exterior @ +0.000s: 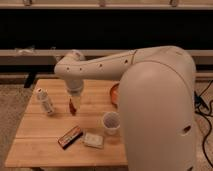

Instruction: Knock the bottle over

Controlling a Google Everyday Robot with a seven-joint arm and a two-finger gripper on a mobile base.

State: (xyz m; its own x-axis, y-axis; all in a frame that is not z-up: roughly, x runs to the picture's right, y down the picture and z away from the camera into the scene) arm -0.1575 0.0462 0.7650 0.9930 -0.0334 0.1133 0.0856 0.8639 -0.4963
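Lab-like room, wooden table (37, 145), carpet floor (11, 107), gripper (73, 103) over table

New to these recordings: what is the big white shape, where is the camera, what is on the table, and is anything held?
The big white shape is the robot's single arm, reaching from the right over a wooden table. One camera looks down past the arm; its mounting is not known. The gripper at the arm's end hangs above a small reddish-brown object, beside the bottle, which stands upright and apart from it. Also there: a clear cup, an orange bowl partly hidden by the arm, a dark flat packet and a pale one. I cannot see that anything is held.
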